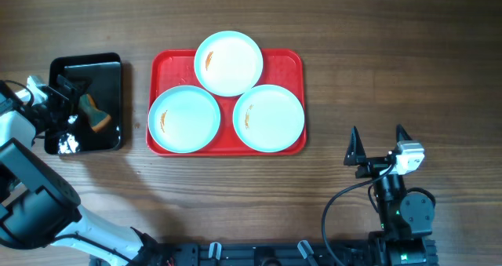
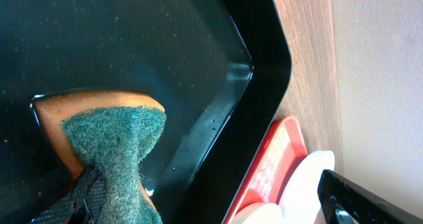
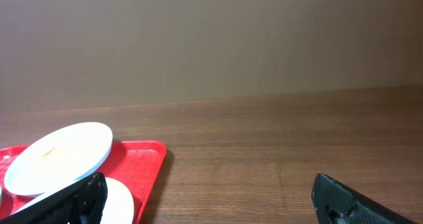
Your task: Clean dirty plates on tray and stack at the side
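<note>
While all three plates [image 1: 228,62] lie on the red tray [image 1: 292,62], each with an orange smear, no cleaning appears to have begun; the step in hand is judged to be fetching the sponge [image 1: 95,114] from the black tray [image 1: 110,66]. The left gripper [image 1: 70,115] stands over the sponge, fingers spread, gripping nothing. The right gripper [image 1: 377,136] rests well apart, likewise spread and empty. Next move: close squarely on the sponge, lift clear of the rim, and carry it to the nearest plate.

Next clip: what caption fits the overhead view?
Three orange-smeared plates sit on the red tray; left claw is at the black tray with the sponge, right claw stands open nearby.
</note>
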